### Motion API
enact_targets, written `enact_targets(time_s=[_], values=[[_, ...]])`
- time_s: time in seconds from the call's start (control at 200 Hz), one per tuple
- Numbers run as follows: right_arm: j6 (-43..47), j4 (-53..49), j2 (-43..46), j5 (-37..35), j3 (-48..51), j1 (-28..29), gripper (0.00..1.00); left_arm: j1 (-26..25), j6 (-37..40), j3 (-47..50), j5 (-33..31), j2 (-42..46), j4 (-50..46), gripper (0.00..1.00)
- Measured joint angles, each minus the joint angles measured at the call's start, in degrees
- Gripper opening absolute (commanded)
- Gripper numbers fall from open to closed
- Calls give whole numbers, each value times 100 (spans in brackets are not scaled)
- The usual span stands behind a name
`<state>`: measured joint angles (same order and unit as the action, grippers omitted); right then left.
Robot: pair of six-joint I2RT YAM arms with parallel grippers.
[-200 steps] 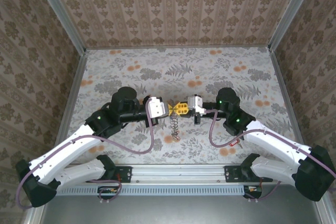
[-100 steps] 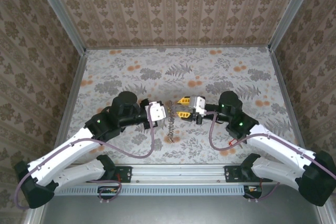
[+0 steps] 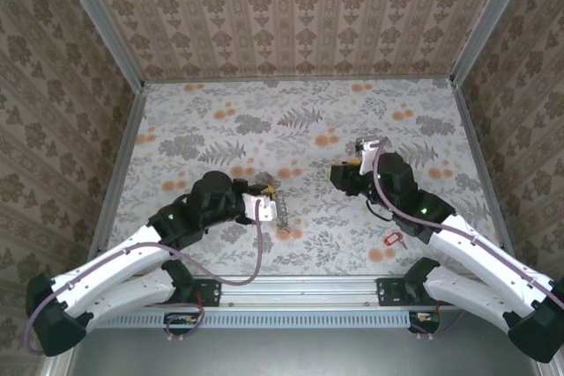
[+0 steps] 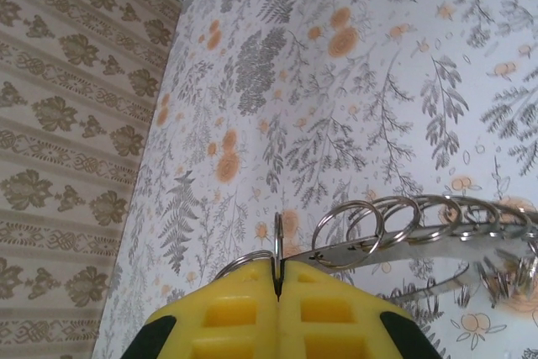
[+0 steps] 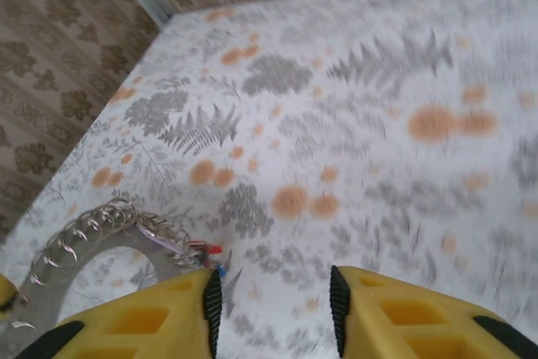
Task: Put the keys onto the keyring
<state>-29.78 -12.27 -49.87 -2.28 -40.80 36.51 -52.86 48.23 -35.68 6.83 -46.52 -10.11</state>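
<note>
our left claw (image 4: 277, 279) is clamped together on the keyring (image 4: 395, 223), left of the surface's (image 3: 352, 112) middle, its end cut off. our right claw (image 5: 273, 296) stands apart, the view blurred. a red key (image 3: 392, 238) lies well apart.

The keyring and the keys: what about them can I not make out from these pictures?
1. Left wrist view: the keyring runs off the right edge; the shut left tool covers its near end.
2. Right wrist view: blurred; the red speck by the ring may be a key tag, I cannot tell; the open right tool hides the ring's lower part.
3. Top view: the red key is too small to show its shape.
</note>
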Motion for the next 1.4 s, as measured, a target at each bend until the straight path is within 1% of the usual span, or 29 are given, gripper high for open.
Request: enact_targets(time_s=[0.12,0.245,0.34,0.39,0.5,0.595,0.66,0.725,0.86,0.895,0.97,1.065,1.115,1.18,1.245,1.345,1.4], values=[[-787,-295,0,304,221,2,42,2,216,149,271,31,136,0],[-1132,-754,39,402,409,-39,42,2,544,149,557,66,308,0],[-1403,-1158,63,422,417,-229,43,2,732,149,719,85,339,0],[-1502,-1303,48,492,417,-356,43,2,817,149,802,83,343,0],[-1541,-1377,-90,896,431,-584,43,7,942,142,951,-17,415,0],[-1314,-1207,-125,1300,505,-627,41,17,946,109,1104,-192,461,0],[-885,-890,-109,1635,546,-610,40,52,909,66,1279,-271,461,0],[-195,-498,22,1860,592,-501,40,107,850,-13,1475,-315,450,0],[1792,470,776,2253,885,-81,40,245,656,-208,1886,-334,461,0],[2295,658,944,2328,960,-9,41,284,573,-234,2002,-334,481,0],[3230,844,1075,2524,975,37,44,365,382,-258,2267,-341,546,0],[4266,848,946,2933,876,50,50,422,125,-350,2621,-402,590,0],[4828,820,881,3187,839,90,51,450,-52,-420,2800,-452,614,0],[5348,817,863,3375,826,179,49,487,-273,-505,2994,-520,688,0],[5737,824,839,3469,780,247,45,531,-487,-562,3161,-584,796,0],[6124,855,726,3567,640,284,38,540,-732,-599,3353,-684,942,0],[6229,892,645,3578,555,313,37,540,-826,-608,3425,-743,979,0]])
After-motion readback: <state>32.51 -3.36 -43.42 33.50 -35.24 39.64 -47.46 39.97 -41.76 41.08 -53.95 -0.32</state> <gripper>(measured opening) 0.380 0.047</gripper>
